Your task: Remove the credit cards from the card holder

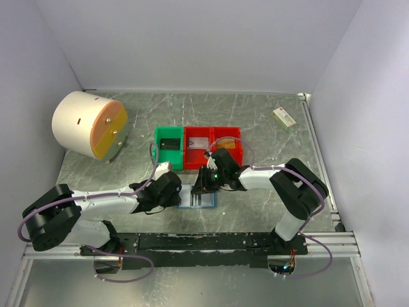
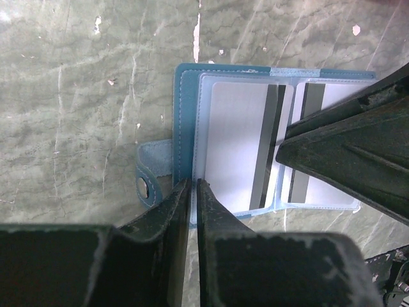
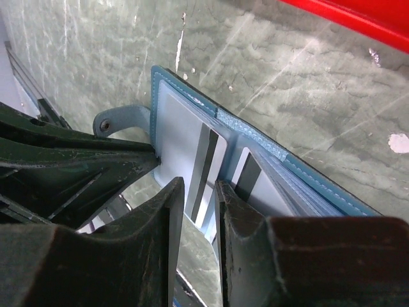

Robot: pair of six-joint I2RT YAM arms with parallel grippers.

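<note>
The open blue holder (image 1: 197,199) lies flat on the counter (image 1: 255,115), striped cards (image 2: 236,141) in its sleeves. Both arms reach low and inward to it. The left end effector (image 2: 193,188) is nearly together at the holder's left edge, grip unclear. The right end effector (image 3: 197,192) stands slightly apart over its centre fold.

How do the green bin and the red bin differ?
The green bin is narrower, with one compartment; the red bin is wider, with two. The green bin holds something dark, the red bin something pale. Both are open-topped and stand side by side.
</note>
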